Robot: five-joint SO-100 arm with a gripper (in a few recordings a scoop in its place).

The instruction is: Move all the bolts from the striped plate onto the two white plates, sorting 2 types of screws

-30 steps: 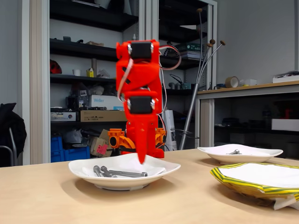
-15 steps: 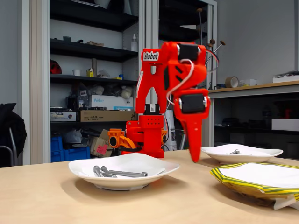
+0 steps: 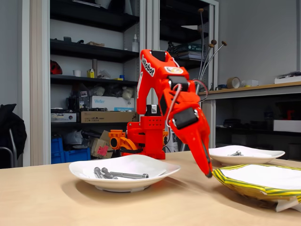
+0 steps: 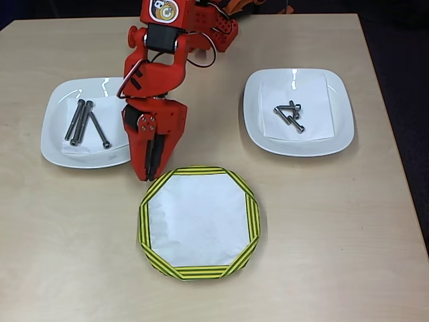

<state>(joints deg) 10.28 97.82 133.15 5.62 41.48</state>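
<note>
Striped plate (image 4: 199, 272) lies just beside the empty pincer's (image 4: 149, 176) tips.

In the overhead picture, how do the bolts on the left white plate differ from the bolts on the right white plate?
The grey metal bolts on the left white plate are long and thin; the bolts on the right white plate are short and stubby. Most of the left ones lie nearly parallel, side by side; the right ones sit in a crossed cluster. Both groups rest on white paper.

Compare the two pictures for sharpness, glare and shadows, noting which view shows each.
Overhead view: sharp, evenly lit, soft glare on the left white plate's rim, faint shadow beside the gripper. Fixed view: tabletop sharp, shelves behind dim and cluttered, soft shadow under the striped plate.
</note>
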